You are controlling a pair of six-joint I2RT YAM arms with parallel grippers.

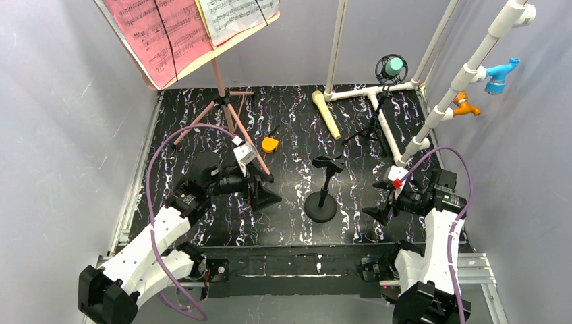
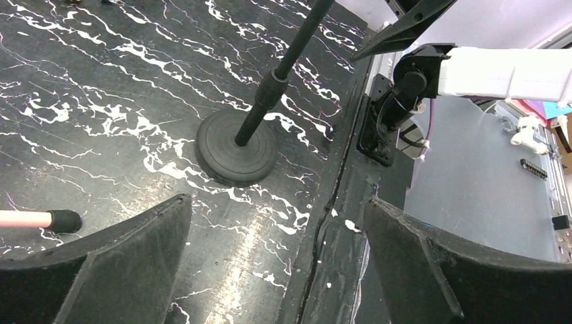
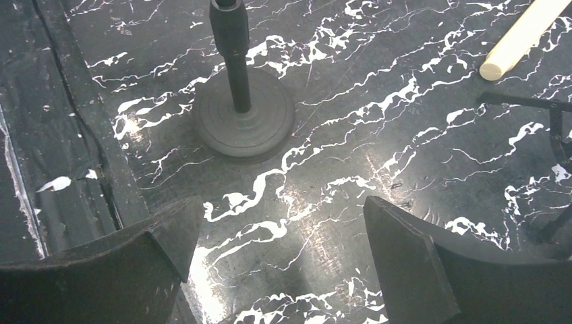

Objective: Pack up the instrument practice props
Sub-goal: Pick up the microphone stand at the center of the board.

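The pink music board [image 1: 177, 64] stands tilted at the back left on pink tripod legs [image 1: 226, 111]. It carries a pink sheet [image 1: 158, 34] and a white sheet [image 1: 236, 13]. A beige microphone [image 1: 326, 115] lies flat at the back centre, and its end shows in the right wrist view [image 3: 519, 34]. A teal microphone [image 1: 392, 67] sits in a black mount on a black tripod. My left gripper [image 1: 268, 191] [image 2: 277, 200] is open and empty beside a pink leg's black foot [image 2: 64, 221]. My right gripper [image 1: 378, 202] [image 3: 282, 202] is open and empty over bare table.
A black round-base stand [image 1: 321, 202] [image 2: 236, 152] [image 3: 244, 121] stands between the two grippers. A small orange object [image 1: 270, 144] lies near the tripod. The white pipe frame [image 1: 432, 115] with blue and orange fittings occupies the back right. Black tripod legs [image 3: 554, 125] are to the right.
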